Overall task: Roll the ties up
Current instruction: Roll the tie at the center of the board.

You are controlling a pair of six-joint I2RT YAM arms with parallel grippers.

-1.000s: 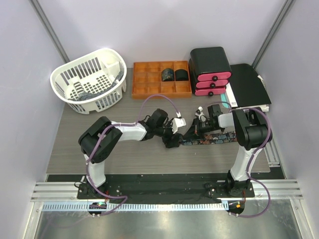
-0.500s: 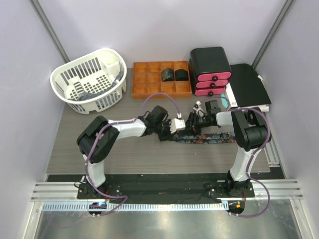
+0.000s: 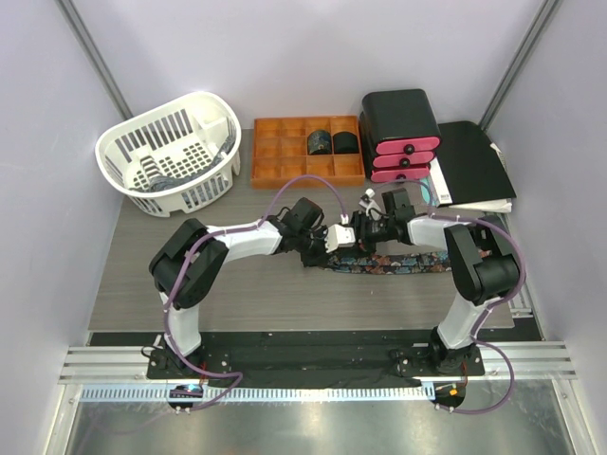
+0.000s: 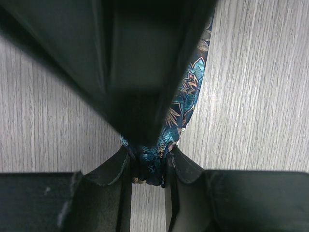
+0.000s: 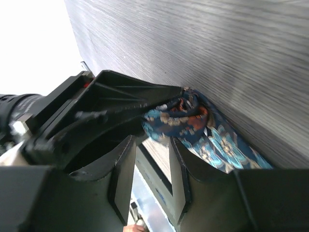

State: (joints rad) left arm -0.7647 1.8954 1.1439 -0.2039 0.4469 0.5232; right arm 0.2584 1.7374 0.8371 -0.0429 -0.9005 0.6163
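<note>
Fabric of the tie (image 4: 186, 99) sits pinched in our left tool (image 4: 147, 166); our right tool (image 5: 152, 147) gapes slightly, empty.

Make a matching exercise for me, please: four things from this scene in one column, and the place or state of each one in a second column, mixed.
1 white basket
2 orange tray
3 drawer unit
4 long tie

a pinched by the left end effector
b holds two rolled ties
c at the far left
d black top, pink fronts

Pairs: 1-c, 2-b, 3-d, 4-a
</note>
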